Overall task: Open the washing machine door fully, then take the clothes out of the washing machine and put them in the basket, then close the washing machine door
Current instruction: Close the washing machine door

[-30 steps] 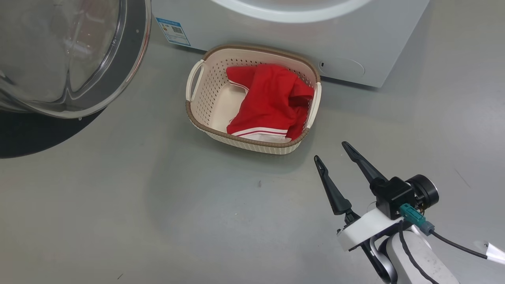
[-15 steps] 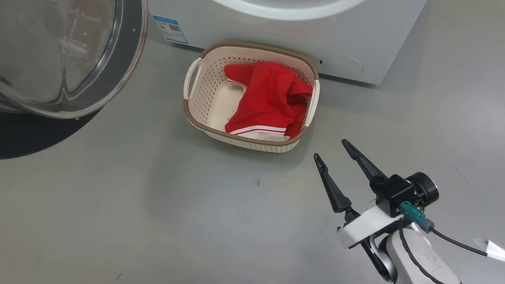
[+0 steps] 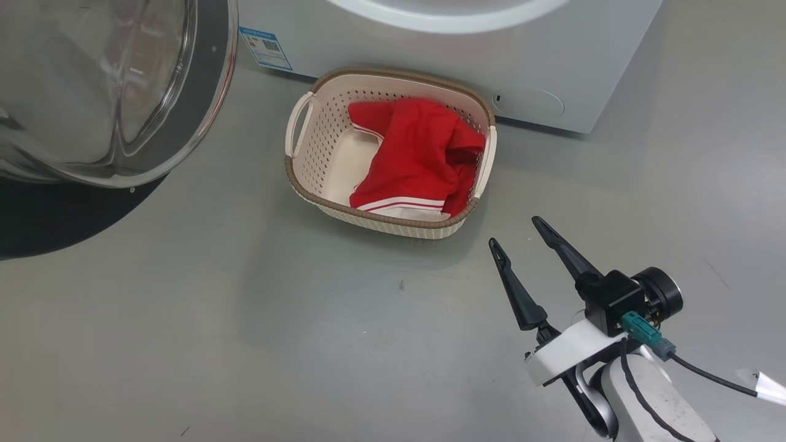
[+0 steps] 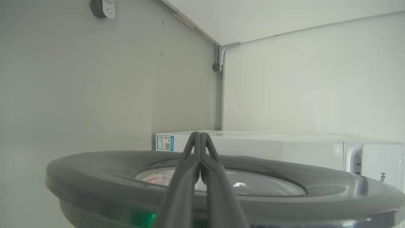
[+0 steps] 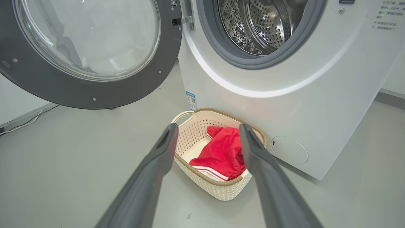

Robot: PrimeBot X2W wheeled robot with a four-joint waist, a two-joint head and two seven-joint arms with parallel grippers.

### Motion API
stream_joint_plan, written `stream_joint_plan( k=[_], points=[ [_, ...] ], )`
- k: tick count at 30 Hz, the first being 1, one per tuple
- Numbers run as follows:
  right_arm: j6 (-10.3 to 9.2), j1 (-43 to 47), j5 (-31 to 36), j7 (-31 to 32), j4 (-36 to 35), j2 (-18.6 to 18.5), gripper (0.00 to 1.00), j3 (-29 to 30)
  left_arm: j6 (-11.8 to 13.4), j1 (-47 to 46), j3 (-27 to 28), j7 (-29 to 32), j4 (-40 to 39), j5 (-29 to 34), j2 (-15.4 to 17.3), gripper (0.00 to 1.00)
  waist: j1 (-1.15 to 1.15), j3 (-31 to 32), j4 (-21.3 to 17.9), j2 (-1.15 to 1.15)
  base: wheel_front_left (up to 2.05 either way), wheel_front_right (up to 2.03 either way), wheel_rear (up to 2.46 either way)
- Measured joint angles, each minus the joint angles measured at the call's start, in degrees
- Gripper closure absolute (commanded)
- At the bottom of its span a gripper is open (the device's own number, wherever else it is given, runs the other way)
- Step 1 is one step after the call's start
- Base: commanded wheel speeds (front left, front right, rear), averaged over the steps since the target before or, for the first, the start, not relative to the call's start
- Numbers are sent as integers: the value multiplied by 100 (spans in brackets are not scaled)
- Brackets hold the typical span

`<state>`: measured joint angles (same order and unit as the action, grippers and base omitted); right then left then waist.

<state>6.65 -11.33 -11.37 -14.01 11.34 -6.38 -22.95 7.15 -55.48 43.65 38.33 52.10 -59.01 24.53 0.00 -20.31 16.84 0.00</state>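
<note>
The letters "His" stand on the front of the washing machine (image 4: 278, 147)

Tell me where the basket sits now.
The basket sits on the floor in the head view's upper middle, directly before the washing machine, with the clothes inside.

A smooth grey floor (image 3: 245, 344) is seen, lightly scuffed (a few dark specks near the middle) and evenly lit. Plain white walls (image 4: 300, 82) are bordered by a grey skirting strip (image 5: 390, 96); a thin cable (image 5: 31, 119) is laid alongside.
</note>
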Motion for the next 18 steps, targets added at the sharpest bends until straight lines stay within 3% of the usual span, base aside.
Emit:
stream_joint_plan(
  k=[18],
  points=[
    [0, -2, -42, -43, 140, 79, 0, 25, -486, 81, -114, 873, 202, -353, -376, 100, 0, 299, 51, 0, 0, 0, 0]
  ],
)
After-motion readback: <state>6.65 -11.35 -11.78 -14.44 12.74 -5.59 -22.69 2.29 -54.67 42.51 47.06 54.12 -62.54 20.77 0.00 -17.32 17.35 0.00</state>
